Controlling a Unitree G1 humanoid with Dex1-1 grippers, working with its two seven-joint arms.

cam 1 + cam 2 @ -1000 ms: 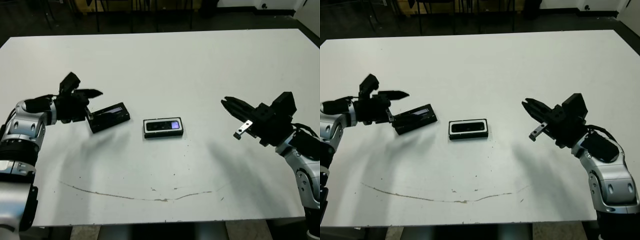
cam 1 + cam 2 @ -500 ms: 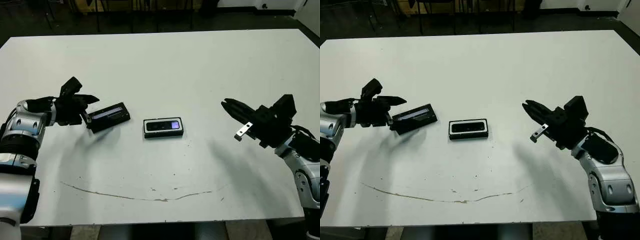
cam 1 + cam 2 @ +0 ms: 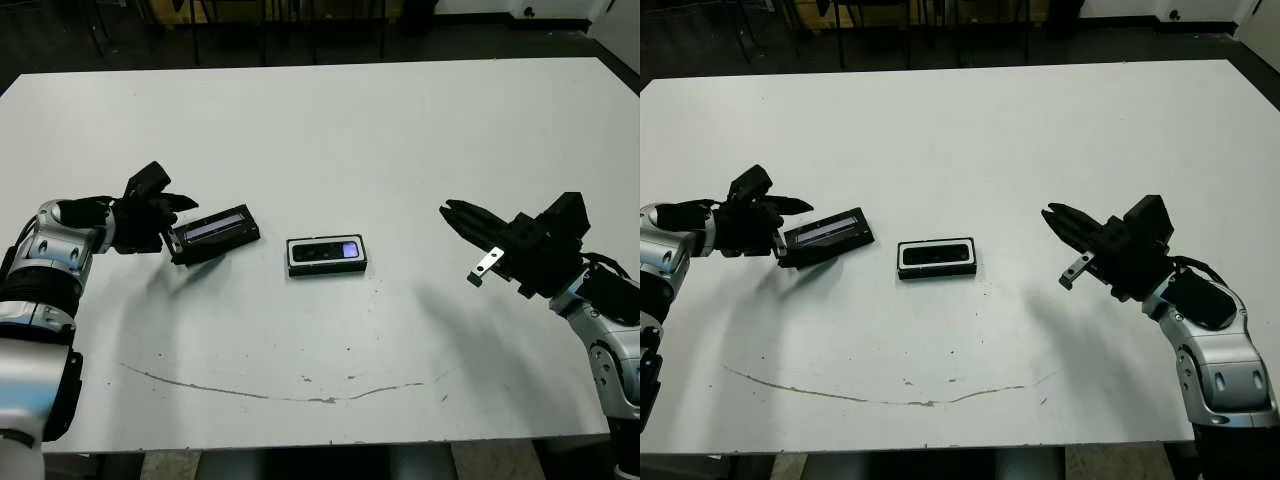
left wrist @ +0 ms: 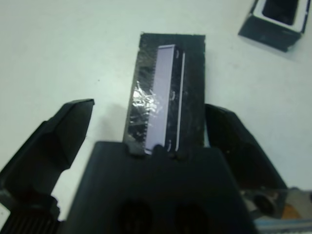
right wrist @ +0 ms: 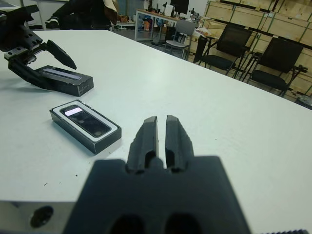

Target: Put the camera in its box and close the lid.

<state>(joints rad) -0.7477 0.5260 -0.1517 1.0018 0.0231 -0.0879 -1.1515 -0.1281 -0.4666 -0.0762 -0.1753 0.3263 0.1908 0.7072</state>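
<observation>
I've got the left gripper [image 4: 146, 146] spread wide around the near end of the lid [image 3: 214, 232], lying just left of the box [image 3: 326, 255] with the camera [image 3: 328, 250] inside; looks light, stiff, slick, so I'd pinch its long edges, right gripper [image 5: 162, 139] nearly closed, empty.

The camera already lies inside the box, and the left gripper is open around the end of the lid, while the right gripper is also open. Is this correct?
One point is wrong: the right gripper is shut, its two fingers pressed together, as the right wrist view shows. The rest holds: the camera lies in the box, and the left gripper is open around the end of the lid.
</observation>
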